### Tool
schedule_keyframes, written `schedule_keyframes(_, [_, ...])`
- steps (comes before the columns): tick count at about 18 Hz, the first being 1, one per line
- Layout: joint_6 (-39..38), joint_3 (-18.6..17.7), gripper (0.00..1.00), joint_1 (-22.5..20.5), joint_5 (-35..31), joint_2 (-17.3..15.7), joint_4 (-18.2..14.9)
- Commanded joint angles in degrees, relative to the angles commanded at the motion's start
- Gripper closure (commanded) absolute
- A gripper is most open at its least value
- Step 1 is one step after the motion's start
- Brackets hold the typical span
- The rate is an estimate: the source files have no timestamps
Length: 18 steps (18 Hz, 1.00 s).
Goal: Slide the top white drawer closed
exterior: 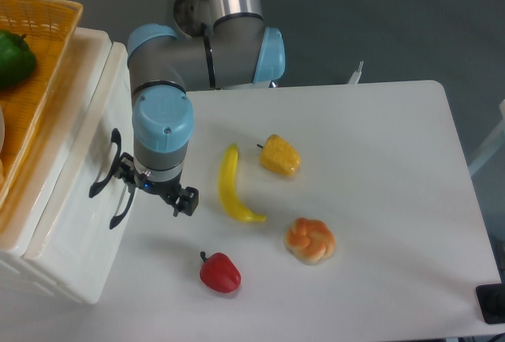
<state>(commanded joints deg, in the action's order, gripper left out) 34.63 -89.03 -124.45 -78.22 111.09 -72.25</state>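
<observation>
Fixed camera, looking down on the white worktop (379, 200). The top white drawer (75, 133) sits at the left edge, in the upper slot of the white cabinet (55, 275), its front panel lying flush with the cabinet face, no gap showing between the drawer front and the frame. Its curved black handle (105, 176) stands out from the front, and a second black handle (121, 209) (belonging to the lower drawer) shows just below and beside it.

The gripper (154, 192) hangs right in front of the drawer face, with its near end at the two handles; the arm's grey and light-blue wrist (162, 133) sits directly above it and hides much of it. One dark finger (188, 201) points out to the right and downward over the worktop; the fingers stand apart, with nothing between them. Whether the left side actually touches the handle or the drawer front I cannot tell.

On top of the cabinet rests an orange wicker basket (47, 50) holding a green pepper (14, 58).

Out on the worktop, apart from the arm: a yellow banana (233, 188) just right of the gripper, a yellow bell pepper (282, 156) beside it, a braided orange bun (310, 240) lower down, and a red pepper (219, 272) near the front edge
</observation>
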Motion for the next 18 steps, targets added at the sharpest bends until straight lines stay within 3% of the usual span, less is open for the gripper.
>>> schedule_keyframes(8, [0.53,0.79,0.00,-0.61,-0.35,0.00,0.09])
schedule_keyframes(18, [12.72,3.08,0.00,-12.64,-0.44,-0.09,0.26])
